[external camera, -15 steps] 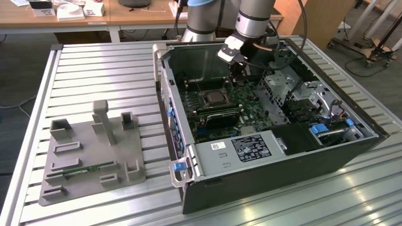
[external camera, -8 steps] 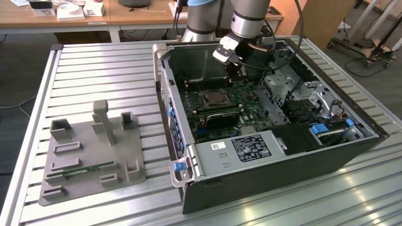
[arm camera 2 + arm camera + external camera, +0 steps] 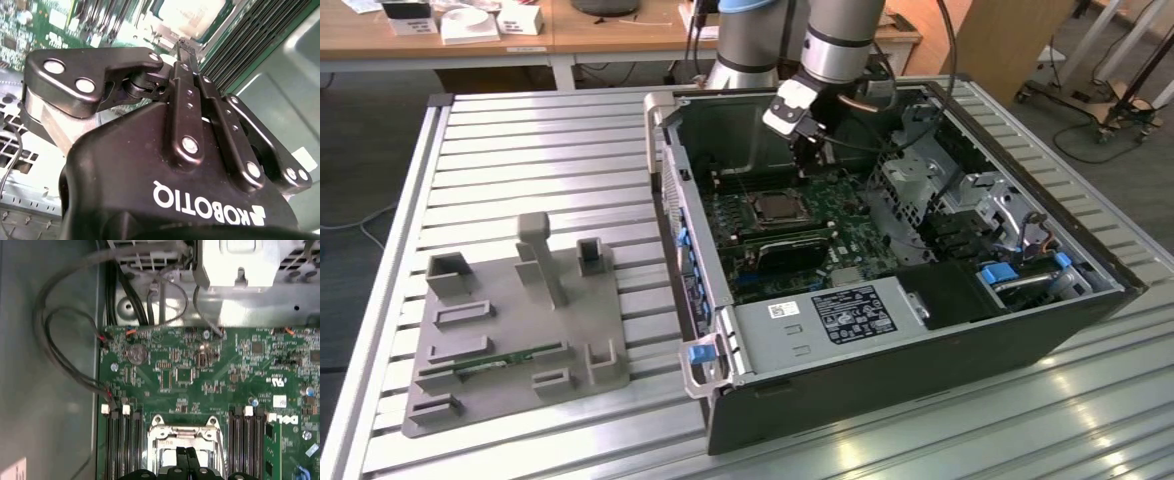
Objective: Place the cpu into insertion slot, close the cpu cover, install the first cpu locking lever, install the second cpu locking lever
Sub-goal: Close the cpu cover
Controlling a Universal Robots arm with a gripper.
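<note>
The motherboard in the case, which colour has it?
The motherboard is green, dotted with small black and silver parts; the first wrist view shows it best.

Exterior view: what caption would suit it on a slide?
A robot arm's shut gripper reaches into an open computer case, close to the cpu on the motherboard.

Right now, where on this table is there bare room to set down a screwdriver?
Bare slats of the table beyond the grey fixture, and the strip between it and the computer case. Inside the case it is crowded: the gripper hangs close to the insertion slot.
</note>
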